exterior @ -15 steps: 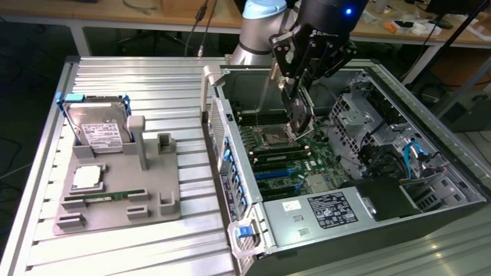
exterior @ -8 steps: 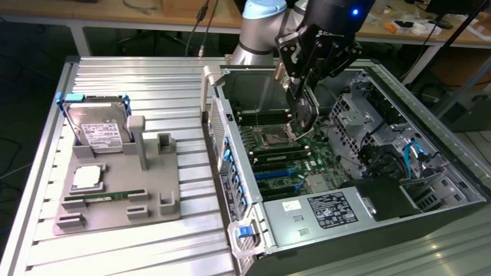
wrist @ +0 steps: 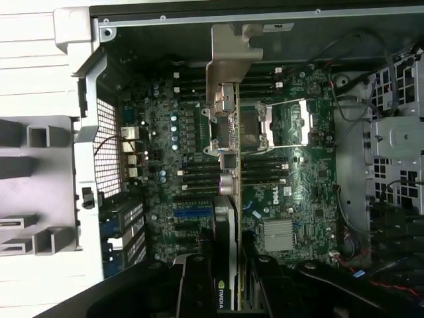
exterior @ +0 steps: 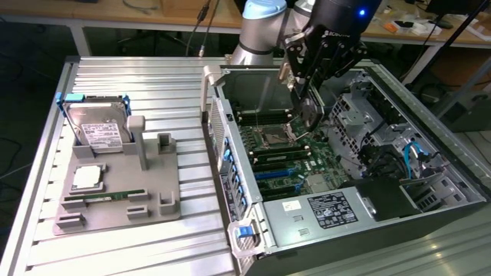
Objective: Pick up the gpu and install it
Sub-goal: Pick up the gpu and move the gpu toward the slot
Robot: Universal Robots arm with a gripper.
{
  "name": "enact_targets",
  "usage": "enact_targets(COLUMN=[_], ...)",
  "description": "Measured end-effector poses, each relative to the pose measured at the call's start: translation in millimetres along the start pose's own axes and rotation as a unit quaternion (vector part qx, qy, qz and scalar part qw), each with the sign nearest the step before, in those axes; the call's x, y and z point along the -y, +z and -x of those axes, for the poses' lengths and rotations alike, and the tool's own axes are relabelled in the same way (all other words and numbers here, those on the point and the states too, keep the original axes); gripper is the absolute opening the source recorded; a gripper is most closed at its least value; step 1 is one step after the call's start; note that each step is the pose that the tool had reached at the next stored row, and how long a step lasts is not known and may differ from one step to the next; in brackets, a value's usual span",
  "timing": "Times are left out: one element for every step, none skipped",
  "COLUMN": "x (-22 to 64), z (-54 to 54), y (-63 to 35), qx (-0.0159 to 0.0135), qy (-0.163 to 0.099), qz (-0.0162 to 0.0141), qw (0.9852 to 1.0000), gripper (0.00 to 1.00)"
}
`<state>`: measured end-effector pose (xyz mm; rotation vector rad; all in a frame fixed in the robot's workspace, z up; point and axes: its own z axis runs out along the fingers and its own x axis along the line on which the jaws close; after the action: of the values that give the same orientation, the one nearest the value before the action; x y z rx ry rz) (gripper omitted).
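Observation:
The gpu (exterior: 309, 111) hangs edge-down inside the open computer case (exterior: 230, 172), above the green motherboard (exterior: 286, 164) near the CPU socket (exterior: 276, 137). My gripper (exterior: 303, 77) is shut on its upper edge. In the wrist view the gpu (wrist: 227, 218) is seen edge-on, its silver bracket (wrist: 228, 59) at the far end and a green logo label close to the gripper (wrist: 228, 275). Dark fingers (wrist: 192, 285) press on both sides of the card. The card's lower edge floats apart from the blue and black expansion slots (wrist: 192, 215).
On the exterior view's left a grey fixture plate (exterior: 153, 201) carries a silver hard drive (exterior: 100, 129), a CPU (exterior: 88, 175) and a green memory stick (exterior: 103, 197). Inside the case stand a drive cage (exterior: 357, 112), cables (exterior: 410, 158) and the power supply (exterior: 330, 210).

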<state>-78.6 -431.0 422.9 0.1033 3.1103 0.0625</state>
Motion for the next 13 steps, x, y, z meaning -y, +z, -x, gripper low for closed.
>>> enact_targets(x=[-0.1, -0.1, -0.2, -0.3, -0.4, -0.4, -0.5, -0.6, -0.7, -0.8, -0.8, -0.9, -1.0], z=[1.1, 1.9, 2.9, 4.0, 5.2, 6.9, 8.3, 9.4, 10.5, 11.6, 12.6, 13.6, 14.6], y=[0.0, 0.1, 0.1, 0.1, 0.1, 0.2, 0.3, 0.2, 0.3, 0.4, 0.4, 0.4, 0.4], qx=[0.0, 0.0, 0.0, 0.0, 0.0, 0.0, 0.0, 0.0, 0.0, 0.0, 0.0, 0.0, 0.0], qy=[0.0, 0.0, 0.0, 0.0, 0.0, 0.0, 0.0, 0.0, 0.0, 0.0, 0.0, 0.0, 0.0], qz=[0.0, 0.0, 0.0, 0.0, -0.0001, 0.0, 0.0, 0.0, 0.0, 0.0, 0.0, 0.0, 0.0], qw=[1.0, 1.0, 1.0, 1.0, 1.0, 1.0, 1.0, 1.0, 1.0, 1.0, 1.0, 1.0, 1.0], gripper=[0.27, 0.27, 0.27, 0.27, 0.27, 0.27, 0.27, 0.27, 0.27, 0.27, 0.27, 0.27, 0.27])
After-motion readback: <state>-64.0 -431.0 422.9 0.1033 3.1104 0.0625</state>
